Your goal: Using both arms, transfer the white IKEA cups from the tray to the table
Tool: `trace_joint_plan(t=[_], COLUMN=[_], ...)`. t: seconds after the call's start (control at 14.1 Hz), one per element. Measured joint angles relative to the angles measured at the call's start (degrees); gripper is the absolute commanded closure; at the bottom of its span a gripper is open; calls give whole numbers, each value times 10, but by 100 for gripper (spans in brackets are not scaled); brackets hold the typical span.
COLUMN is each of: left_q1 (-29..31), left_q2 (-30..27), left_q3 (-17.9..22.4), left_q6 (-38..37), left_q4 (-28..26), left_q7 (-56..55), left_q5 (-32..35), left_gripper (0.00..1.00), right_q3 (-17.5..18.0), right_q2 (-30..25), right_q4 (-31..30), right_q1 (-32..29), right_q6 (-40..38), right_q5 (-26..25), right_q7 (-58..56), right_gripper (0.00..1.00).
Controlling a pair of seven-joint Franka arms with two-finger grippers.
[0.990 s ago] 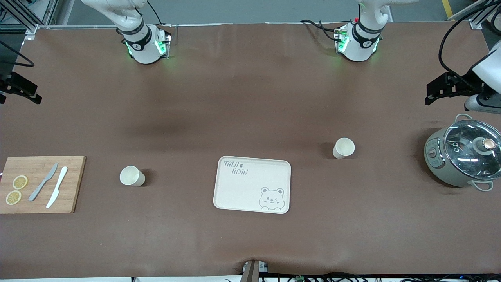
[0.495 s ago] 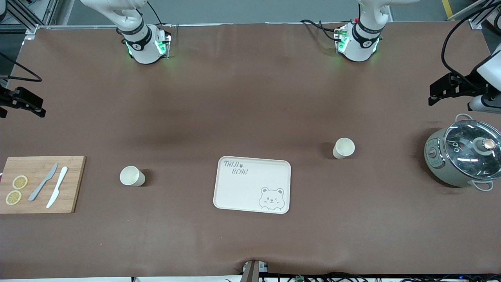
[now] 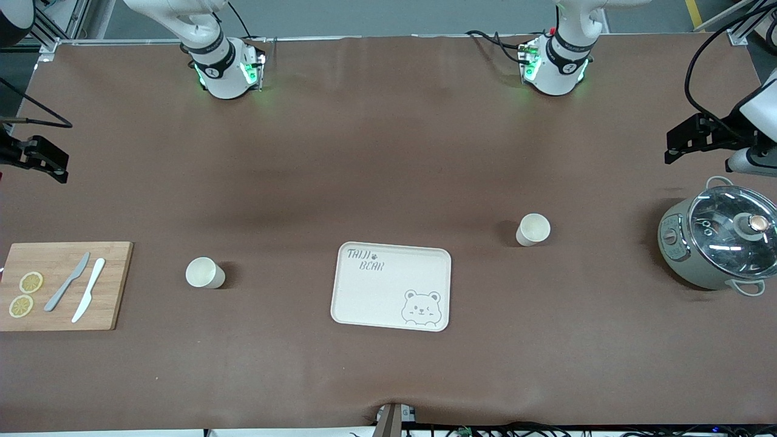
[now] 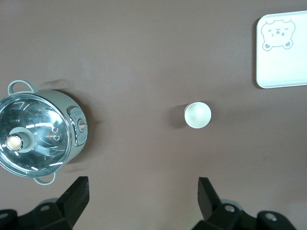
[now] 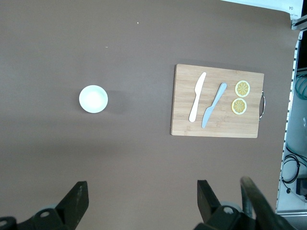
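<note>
Two white cups stand upright on the brown table. One cup (image 3: 205, 272) is between the cutting board and the tray and shows in the right wrist view (image 5: 93, 98). The other cup (image 3: 533, 229) is between the tray and the pot and shows in the left wrist view (image 4: 197, 115). My right gripper (image 3: 42, 161) hangs high over the table at the right arm's end, open and empty (image 5: 142, 191). My left gripper (image 3: 683, 139) hangs high over the table beside the pot, open and empty (image 4: 143, 189). Neither gripper touches a cup.
A cream tray (image 3: 364, 303) with a bear drawing lies mid-table, nearer the front camera. A wooden cutting board (image 3: 115, 285) holds two knives (image 3: 88, 290) and lemon slices (image 3: 30, 282). A grey pot with a glass lid (image 3: 719, 237) stands at the left arm's end.
My right gripper has drifted slightly toward the cutting board. My left gripper has stayed almost still. The cups have not moved.
</note>
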Motion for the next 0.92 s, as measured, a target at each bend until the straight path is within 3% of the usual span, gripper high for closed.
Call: trace_joint_plan(t=[0.42,0.71,0.92], left_q1=[0,0,0], left_q2=[1,1,1], left_q3=[1,1,1], left_q6=[0,0,0], left_q4=[0,0,0], left_q7=[0,0,0], left_q5=[0,0,0], left_gripper=[0,0,0], right_q3=[3,-3,-2], right_q2=[20,21,21], right_q4=[-9,-6,-6], right_q1=[8,-27,-33], right_q6=[-9,-1,2], right_q5=[14,75,84], right_q7=[1,29,63], right_gripper=[0,0,0])
